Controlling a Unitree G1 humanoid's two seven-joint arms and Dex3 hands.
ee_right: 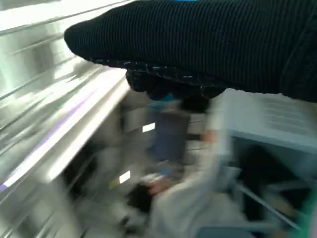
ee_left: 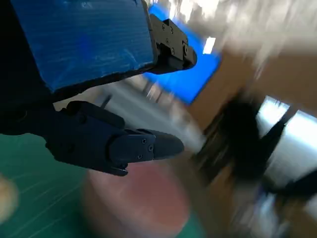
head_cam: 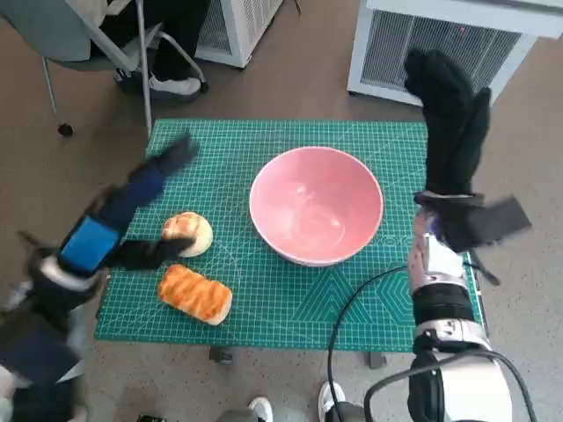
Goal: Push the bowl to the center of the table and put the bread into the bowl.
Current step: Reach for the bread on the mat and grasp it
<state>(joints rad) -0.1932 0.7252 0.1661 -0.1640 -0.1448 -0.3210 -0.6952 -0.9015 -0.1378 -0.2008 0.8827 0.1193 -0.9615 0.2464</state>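
A pink bowl (head_cam: pixel 317 204) stands empty near the middle of the green mat (head_cam: pixel 264 141). Two breads lie at the mat's left: a round bun (head_cam: pixel 188 233) and a striped loaf (head_cam: pixel 194 294) nearer the front edge. My left hand (head_cam: pixel 132 207) hovers high over the mat's left side, fingers apart, holding nothing. In the left wrist view its fingers (ee_left: pixel 124 146) are spread above the blurred bowl (ee_left: pixel 138 203). My right hand (head_cam: pixel 449 114), gloved, is raised off the mat's right edge, fingers extended and empty. The right wrist view is blurred; only the glove (ee_right: pixel 208 44) is clear.
A chair leg (head_cam: pixel 142 79) and a person's shoe (head_cam: pixel 174 85) stand beyond the mat's far left corner. White cabinets (head_cam: pixel 440 44) stand behind the table. A black cable (head_cam: pixel 352 308) runs along my right forearm over the mat's front right.
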